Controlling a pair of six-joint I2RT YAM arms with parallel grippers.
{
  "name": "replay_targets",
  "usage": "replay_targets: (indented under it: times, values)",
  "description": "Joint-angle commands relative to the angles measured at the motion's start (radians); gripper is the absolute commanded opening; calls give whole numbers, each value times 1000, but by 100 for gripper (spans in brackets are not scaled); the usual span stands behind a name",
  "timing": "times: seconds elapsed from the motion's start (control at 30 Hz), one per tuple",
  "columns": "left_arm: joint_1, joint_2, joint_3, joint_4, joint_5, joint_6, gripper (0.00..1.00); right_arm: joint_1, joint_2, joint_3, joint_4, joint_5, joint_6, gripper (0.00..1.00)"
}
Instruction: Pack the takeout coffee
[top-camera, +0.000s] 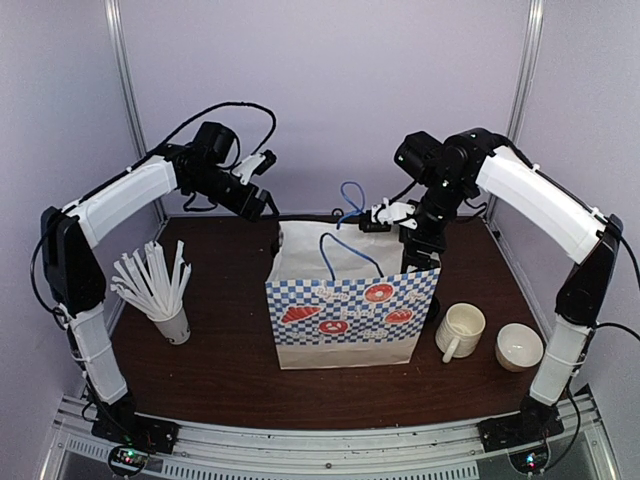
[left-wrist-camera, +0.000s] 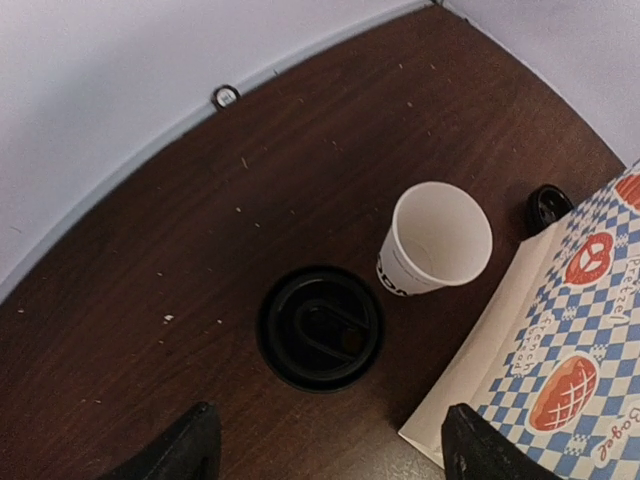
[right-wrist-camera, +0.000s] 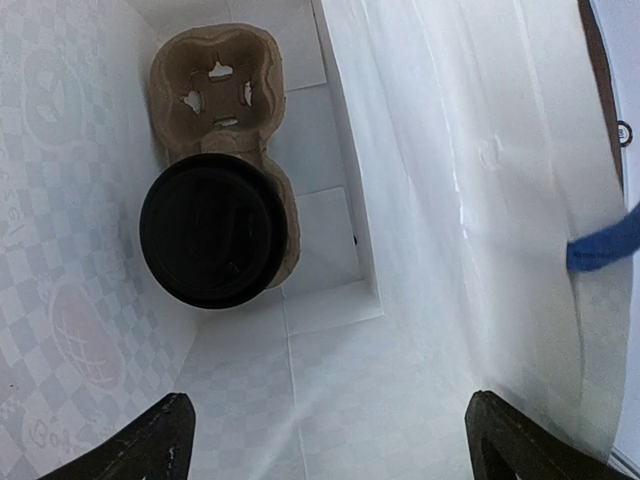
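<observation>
In the left wrist view a white paper cup (left-wrist-camera: 437, 238) with dark lettering stands open, without a lid, on the brown table behind the bag. A round black lid (left-wrist-camera: 320, 327) lies on the table beside it. My left gripper (left-wrist-camera: 335, 455) is open and empty, high above the lid; it also shows in the top view (top-camera: 262, 165). In the right wrist view a cup with a black lid (right-wrist-camera: 210, 235) sits in a brown cardboard carrier (right-wrist-camera: 215, 90) at the bottom of the bag. My right gripper (right-wrist-camera: 335, 440) is open and empty above the bag's mouth, also seen from the top (top-camera: 395, 213).
The blue-checked paper bag (top-camera: 350, 320) with blue handles (top-camera: 350, 205) stands mid-table. A plain cup of white straws (top-camera: 172, 322) stands at the left. A cream mug (top-camera: 460, 330) and a white cup (top-camera: 519, 346) stand at the right. A small black round thing (left-wrist-camera: 548, 206) lies by the bag.
</observation>
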Motion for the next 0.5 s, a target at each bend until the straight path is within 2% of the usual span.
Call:
replay_targets:
  times: [0.0,0.17,0.3,0.47]
  values:
    - [-10,67,125,-122,101,102,81,-2,-21,25,-7,34,-18,98]
    - [-21,158,233,-207,71,142,84,-3,-4,64,-33,42,-44,98]
    - [-48,217,280,-253,43,171,85,-3,13,117,-83,-19,-67,98]
    - [-80,302,369,-308,-66,212,86,4,21,131,-123,-55,-82,98]
